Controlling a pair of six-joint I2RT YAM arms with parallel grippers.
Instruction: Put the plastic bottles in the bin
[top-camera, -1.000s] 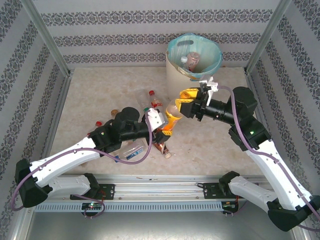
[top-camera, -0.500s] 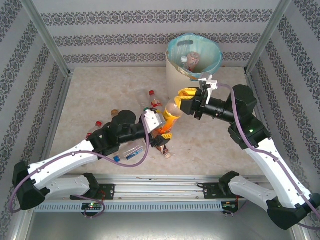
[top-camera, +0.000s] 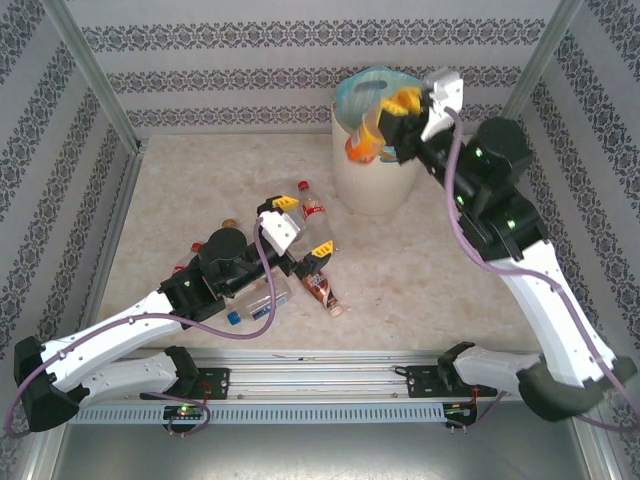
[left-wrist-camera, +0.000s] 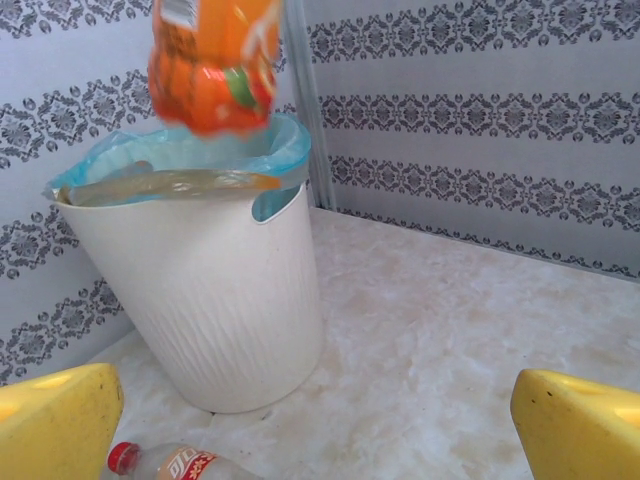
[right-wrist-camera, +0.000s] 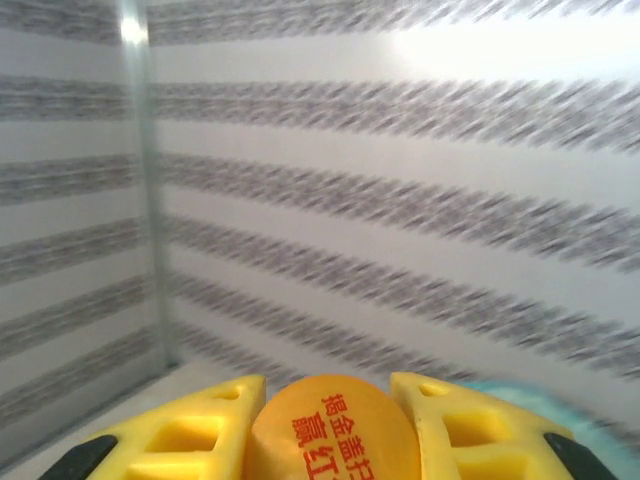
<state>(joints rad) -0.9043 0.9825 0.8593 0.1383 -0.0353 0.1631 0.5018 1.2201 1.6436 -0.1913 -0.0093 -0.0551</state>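
Note:
My right gripper (top-camera: 398, 103) is shut on the cap end of an orange plastic bottle (top-camera: 364, 143), which hangs over the near rim of the cream bin (top-camera: 366, 190) with its blue-green liner. The right wrist view shows the bottle's orange cap (right-wrist-camera: 335, 432) clamped between the yellow fingers (right-wrist-camera: 190, 437). My left gripper (top-camera: 303, 226) stands open and empty over the table, aimed at the bin (left-wrist-camera: 200, 290), with the orange bottle (left-wrist-camera: 215, 60) above the rim. More bottles lie near it: a red-capped one (top-camera: 312, 206) (left-wrist-camera: 170, 463), a brown one (top-camera: 321, 287) and a clear blue-capped one (top-camera: 256, 305).
Two more bottle caps (top-camera: 229, 225) (top-camera: 197, 246) peek out beside the left arm. Patterned walls and metal posts (top-camera: 95, 75) close in the table on three sides. Bare marble tabletop (top-camera: 430, 260) lies between the bin and the right arm's base.
The left gripper opened and let go of the orange bottle, then drew back. The right gripper closed on it and carried it up and back to above the bin.

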